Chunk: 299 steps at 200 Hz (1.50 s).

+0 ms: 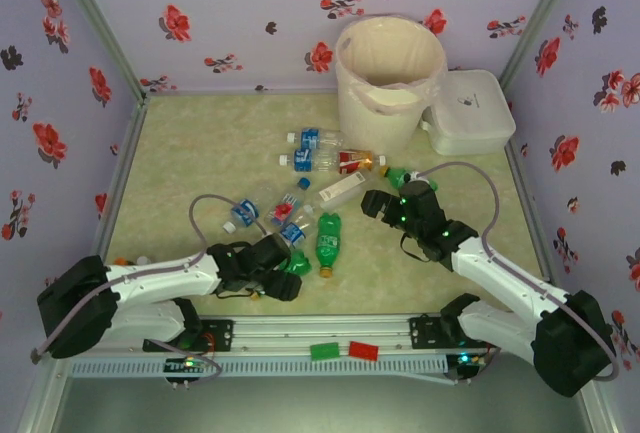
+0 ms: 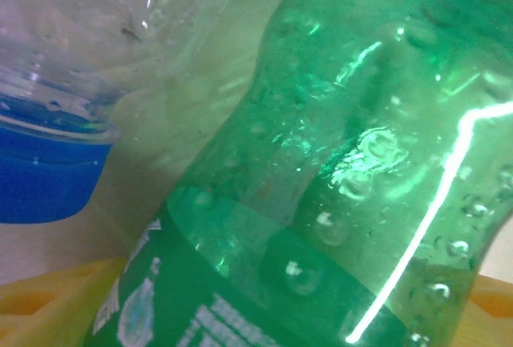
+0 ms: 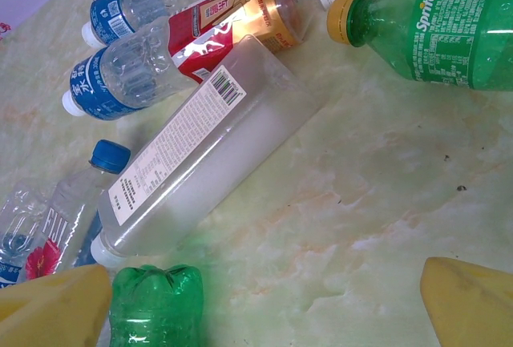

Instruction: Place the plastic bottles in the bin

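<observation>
Green plastic bottle [image 1: 328, 238], lower centre of the top view, looks light, slick, crushable: grip mid-body with the left hand [image 1: 290, 265], spread around it; right hand [image 3: 264, 311] also spread, bin [image 1: 375, 118] upper right.

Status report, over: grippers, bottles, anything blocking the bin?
Right gripper open, raised over table. Left gripper around green bottle, grip unclear. Other bottles lie scattered before the bin. Nothing blocking it.
</observation>
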Motion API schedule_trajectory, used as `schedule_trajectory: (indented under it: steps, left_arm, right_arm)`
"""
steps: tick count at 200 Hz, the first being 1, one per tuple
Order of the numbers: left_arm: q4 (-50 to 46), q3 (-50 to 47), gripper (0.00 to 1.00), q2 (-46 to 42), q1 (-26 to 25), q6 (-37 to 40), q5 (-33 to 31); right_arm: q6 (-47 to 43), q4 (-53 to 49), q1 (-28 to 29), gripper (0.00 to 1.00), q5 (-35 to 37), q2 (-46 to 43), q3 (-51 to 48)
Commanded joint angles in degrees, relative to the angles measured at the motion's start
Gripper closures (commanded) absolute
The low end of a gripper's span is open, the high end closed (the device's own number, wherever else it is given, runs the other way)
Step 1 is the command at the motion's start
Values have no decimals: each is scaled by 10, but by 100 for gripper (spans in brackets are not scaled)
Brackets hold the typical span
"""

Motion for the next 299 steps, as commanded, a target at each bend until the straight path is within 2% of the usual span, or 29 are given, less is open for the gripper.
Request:
schedule_trajectory:
  steps: [1,60,95,132,168,187,207,225,255,299]
  left_arm:
    - [21,-4,23,18,-6,14,-2]
    - [16,0,49,-13,-9,17,-2]
    - [6,22,56,-65,-9,16,-6]
    - [-2,74,66,-117,-7,22,-66]
    - [47,130,87,-116,23,64,-96]
    - [102,167,100,-94,52,106,-98]
    - [170,219,100,-57,87,157,-96]
    - [192,297,100,-3,121,199,-72]
    - [201,452,100,106,168,246,-11]
    - [161,706,100,282,197,295,47]
  right_arm:
    - [8,12,6,0,4,3,15]
    - [8,13,6,1,5,7,16]
    - [9,12,6,0,9,8,14]
    - [15,-8,5,0,35,7,15]
    - [42,-61,0,0,77,-3,27]
    - [47,-78,-10,0,81,-24,25]
    - [27,-73,-26,0,67,-57,11]
    - [22,-79,-44,0,52,-79,3]
    - [19,-112,-52,0,59,-93,6]
    - [15,-124,-52,0,60,-95,5]
